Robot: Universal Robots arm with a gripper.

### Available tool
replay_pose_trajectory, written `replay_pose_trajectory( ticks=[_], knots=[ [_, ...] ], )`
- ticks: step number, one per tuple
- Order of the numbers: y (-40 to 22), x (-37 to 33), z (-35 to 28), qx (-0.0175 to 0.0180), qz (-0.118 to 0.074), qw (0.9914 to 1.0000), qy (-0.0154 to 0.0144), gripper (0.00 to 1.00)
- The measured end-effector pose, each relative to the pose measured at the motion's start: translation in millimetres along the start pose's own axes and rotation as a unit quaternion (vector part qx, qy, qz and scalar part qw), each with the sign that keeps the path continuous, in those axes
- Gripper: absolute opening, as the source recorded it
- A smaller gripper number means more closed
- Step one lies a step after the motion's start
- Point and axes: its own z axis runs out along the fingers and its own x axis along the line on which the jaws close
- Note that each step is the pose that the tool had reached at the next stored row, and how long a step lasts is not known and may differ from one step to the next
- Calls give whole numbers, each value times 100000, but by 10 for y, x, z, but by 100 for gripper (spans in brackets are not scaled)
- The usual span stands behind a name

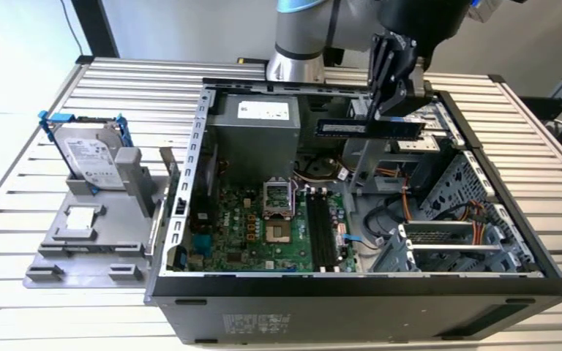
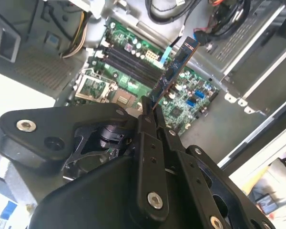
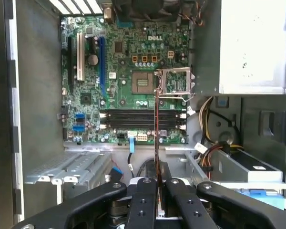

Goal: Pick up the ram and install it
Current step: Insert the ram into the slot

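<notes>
The ram [image 1: 369,129] is a long dark stick, held level above the open computer case [image 1: 178,212], with my gripper [image 1: 391,115] shut on its upper edge. It hangs over the middle of the case, well above the motherboard [image 1: 252,234]. In the second wrist view the ram [image 2: 174,67] sticks out from between the fingers [image 2: 148,126] toward the board. In the first wrist view the ram [image 3: 156,129] shows edge-on as a thin line crossing the long black memory slots [image 3: 140,119]; my gripper [image 3: 157,183] grips it. The slots [image 1: 322,230] lie right of the processor socket [image 1: 279,197].
A silver hard drive in a blue-edged bracket [image 1: 91,157] stands on a grey fixture [image 1: 66,252] at the exterior view's left, with a small silver plate [image 1: 83,217] below it. Inside the case are the power supply [image 1: 261,121], cables [image 1: 388,219] and a drive cage [image 1: 456,234].
</notes>
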Motion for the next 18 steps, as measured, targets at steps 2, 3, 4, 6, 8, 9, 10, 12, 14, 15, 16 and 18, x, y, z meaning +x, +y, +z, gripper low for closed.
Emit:
replay_pose_trajectory(
  ticks=[2,3,4,6,8,9,10,12,14,15,16,18],
  knots=[
    [-66,-8,-2,-1,-44,100000,6,0],
    [-84,-9,-2,4,-233,100000,4,0],
    [-96,-10,-3,11,-453,99999,11,0],
    [-113,-8,-4,29,-1026,99995,8,0],
    [-114,4,-3,36,-1127,99994,18,0],
    [-114,11,-2,36,-1125,99994,15,0],
    [-115,18,-1,35,-987,99995,12,0],
    [-115,28,2,9,-301,100000,-6,0],
    [-115,39,4,-13,305,100000,-25,0],
    [-115,47,4,-22,557,99998,-27,0],
    [-116,55,5,-26,700,99998,-30,0],
    [-116,60,6,-27,712,99997,-38,0]
  ],
)
